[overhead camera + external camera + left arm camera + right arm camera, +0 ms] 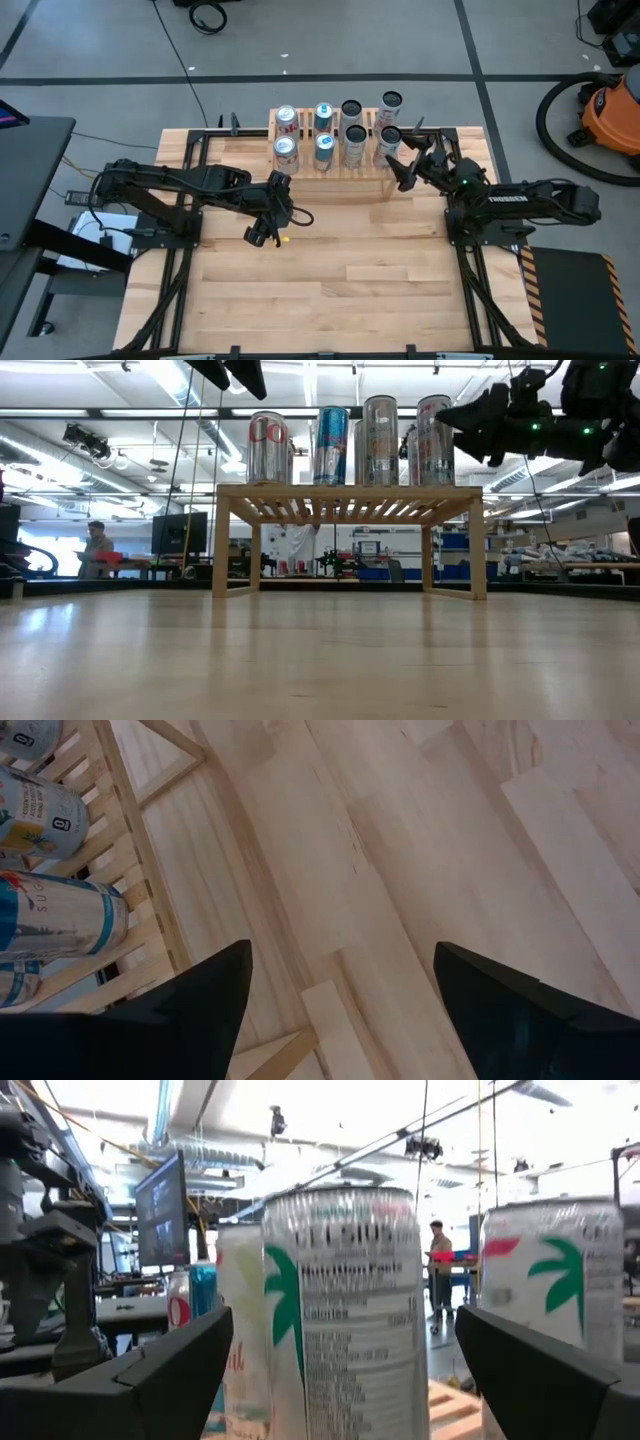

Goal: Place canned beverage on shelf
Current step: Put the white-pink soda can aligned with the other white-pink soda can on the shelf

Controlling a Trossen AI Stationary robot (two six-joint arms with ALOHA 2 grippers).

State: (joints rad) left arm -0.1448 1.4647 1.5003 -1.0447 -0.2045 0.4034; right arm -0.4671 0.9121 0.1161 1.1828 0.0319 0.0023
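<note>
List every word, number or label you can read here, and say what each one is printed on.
"Calories": on the nearest silver can, between the right tool's fingers.
"0": in a small round mark on the pale can on the shelf.
"SUG": partial, on the blue and silver can.
Red script on the left can: too blurred to read.
White lettering on the right arm: too small.

The right arm reaches from the right side toward the far middle of the table, its wrist raised and level. The right gripper point(400, 160) has its fingers point(150, 1370) spread wide apart. The left arm stretches in from the left, bent downward at the wrist, and the left gripper point(268, 228) points down with fingers point(200, 1000) parted.
</note>
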